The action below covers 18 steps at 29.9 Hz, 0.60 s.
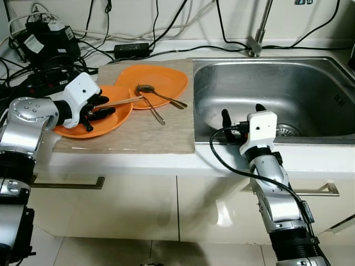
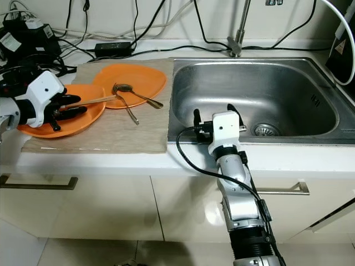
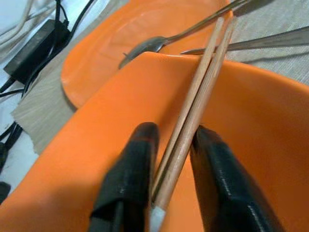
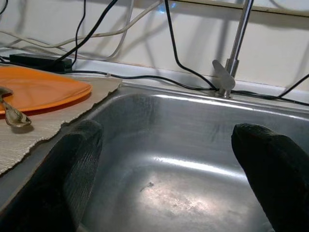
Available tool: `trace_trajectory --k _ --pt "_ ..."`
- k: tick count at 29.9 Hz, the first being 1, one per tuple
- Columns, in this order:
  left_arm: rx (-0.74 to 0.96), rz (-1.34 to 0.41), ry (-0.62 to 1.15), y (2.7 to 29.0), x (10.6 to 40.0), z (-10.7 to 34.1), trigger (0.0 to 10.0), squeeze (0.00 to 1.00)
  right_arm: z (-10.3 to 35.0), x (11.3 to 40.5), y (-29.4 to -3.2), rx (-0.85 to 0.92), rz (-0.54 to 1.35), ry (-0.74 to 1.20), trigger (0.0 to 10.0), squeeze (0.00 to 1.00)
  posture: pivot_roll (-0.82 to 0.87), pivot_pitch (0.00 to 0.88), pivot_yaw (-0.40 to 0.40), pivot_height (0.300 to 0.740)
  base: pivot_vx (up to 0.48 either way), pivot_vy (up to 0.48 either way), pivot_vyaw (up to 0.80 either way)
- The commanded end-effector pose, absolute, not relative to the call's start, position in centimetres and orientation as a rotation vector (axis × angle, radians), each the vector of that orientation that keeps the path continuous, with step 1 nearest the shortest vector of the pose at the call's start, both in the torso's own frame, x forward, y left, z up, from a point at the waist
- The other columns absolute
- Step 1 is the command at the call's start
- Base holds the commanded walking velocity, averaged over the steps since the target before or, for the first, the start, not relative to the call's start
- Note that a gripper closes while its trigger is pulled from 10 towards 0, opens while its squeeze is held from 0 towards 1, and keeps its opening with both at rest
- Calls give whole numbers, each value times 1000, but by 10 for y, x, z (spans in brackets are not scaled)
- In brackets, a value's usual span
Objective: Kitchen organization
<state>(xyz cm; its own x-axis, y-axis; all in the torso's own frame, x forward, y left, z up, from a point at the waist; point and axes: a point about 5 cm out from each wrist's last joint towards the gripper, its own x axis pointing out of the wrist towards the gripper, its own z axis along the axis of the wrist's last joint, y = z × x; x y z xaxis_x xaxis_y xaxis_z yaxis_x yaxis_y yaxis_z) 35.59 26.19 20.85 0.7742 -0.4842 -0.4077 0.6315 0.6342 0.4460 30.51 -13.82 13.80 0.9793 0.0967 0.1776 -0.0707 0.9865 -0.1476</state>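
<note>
Two orange plates lie on a beige mat (image 1: 138,136) left of the sink (image 1: 310,83). My left gripper (image 1: 97,113) hovers low over the near plate (image 1: 121,112), open around a pair of wooden chopsticks (image 3: 193,111) that point toward the far plate (image 1: 169,77). In the left wrist view the black fingers (image 3: 130,169) stand apart on both sides of the sticks. A spoon (image 1: 146,88) and a second metal utensil (image 1: 156,112) rest on the far plate and the mat. My right gripper (image 1: 242,111) stands open at the sink's front edge, its fingers (image 4: 77,150) spread wide over the basin.
A faucet (image 1: 258,39) rises behind the sink, and the drain (image 1: 285,131) lies just beyond the right gripper. Black cables, a power adapter (image 1: 131,49) and black devices (image 1: 47,39) crowd the counter behind the plates. Cabinet drawers with handles (image 1: 66,183) sit below the counter edge.
</note>
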Motion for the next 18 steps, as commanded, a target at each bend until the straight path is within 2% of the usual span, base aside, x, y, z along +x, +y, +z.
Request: trace_trajectory --k 1,9,18 --pt "600 -634 290 264 357 203 0 0 143 304 -135 -108 101 -195 10000 0 -33 0 72 740 0 0 0" --pt "541 -593 243 260 363 201 0 0 150 306 -130 -76 128 -209 10000 0 -35 0 70 740 0 0 0" --pt "352 -557 142 242 369 193 0 0 147 305 -126 -71 153 -190 10000 0 -38 0 69 740 0 0 0"
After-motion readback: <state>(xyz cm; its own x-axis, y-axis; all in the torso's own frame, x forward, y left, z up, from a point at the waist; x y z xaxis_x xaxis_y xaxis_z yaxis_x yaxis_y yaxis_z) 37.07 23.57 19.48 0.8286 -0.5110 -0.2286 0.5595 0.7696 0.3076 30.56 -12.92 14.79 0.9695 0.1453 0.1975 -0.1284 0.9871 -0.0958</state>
